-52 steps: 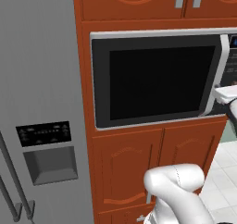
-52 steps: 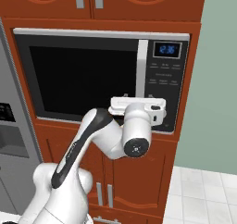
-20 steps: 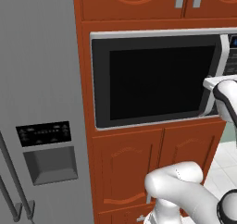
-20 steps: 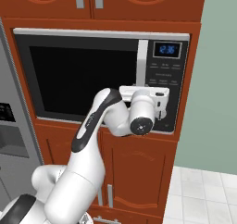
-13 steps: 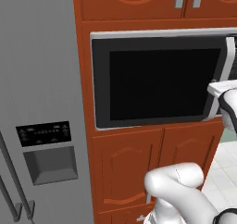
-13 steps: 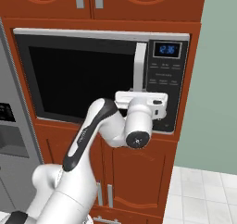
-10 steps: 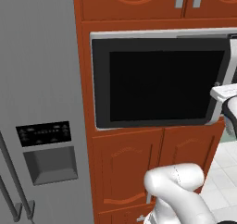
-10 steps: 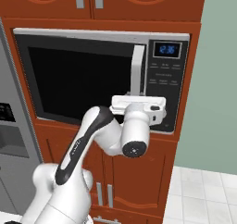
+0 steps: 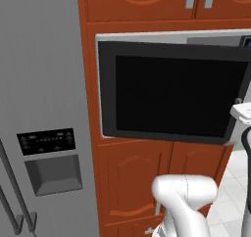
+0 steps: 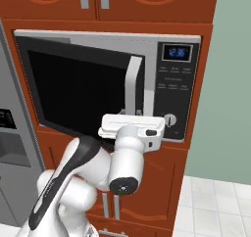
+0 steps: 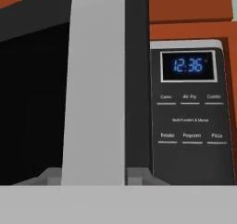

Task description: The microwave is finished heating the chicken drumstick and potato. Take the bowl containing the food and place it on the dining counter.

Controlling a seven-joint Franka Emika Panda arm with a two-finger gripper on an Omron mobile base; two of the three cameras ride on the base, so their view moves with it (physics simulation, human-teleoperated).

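At microwave front, gripper by door handle; fingers cannot tell if holding it. Door partly open. Bowl likely inside. Next: swing door wide.

the left base view looks from the left at the microwave beside the fridge. the right base view faces that microwave's panel. the hand view sits close against its door handle.

Kitchen: built-in microwave in red-brown wood cabinets, grey fridge beside.
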